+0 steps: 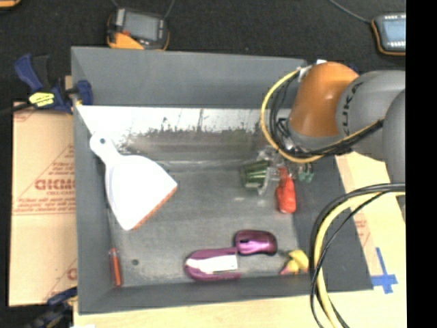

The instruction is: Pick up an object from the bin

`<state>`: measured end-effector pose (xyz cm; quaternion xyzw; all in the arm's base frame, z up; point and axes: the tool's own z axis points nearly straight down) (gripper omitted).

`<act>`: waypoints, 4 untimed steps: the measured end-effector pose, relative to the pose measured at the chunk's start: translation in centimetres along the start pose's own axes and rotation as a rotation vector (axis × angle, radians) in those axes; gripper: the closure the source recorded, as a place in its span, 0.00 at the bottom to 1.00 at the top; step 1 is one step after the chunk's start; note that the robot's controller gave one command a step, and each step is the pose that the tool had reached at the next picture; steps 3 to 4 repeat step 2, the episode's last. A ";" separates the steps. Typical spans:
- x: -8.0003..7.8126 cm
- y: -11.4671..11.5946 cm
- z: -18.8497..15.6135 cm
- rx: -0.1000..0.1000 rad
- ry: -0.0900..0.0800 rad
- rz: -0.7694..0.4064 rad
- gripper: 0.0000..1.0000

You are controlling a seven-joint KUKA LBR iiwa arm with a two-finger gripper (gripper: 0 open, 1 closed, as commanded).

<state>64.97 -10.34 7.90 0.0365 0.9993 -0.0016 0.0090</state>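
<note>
Green object [255, 176] sits at the gripper [274, 168], beside a red piece [286, 197].

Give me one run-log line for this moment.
gripper: low, right side of bin | nearest: green thing, red-orange thing | left: white dustpan | held: unclear

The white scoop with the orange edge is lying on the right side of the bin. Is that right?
Not quite. The white scoop with the orange edge is lying on the left side of the bin, not the right. The camera view shows it there.
</note>
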 end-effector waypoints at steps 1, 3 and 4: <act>0.1 0.0 -2.6 0.000 0.008 0.000 1.00; -0.2 -0.1 -6.4 0.000 0.000 -0.001 1.00; -0.2 -0.1 -6.4 0.000 0.000 -0.001 1.00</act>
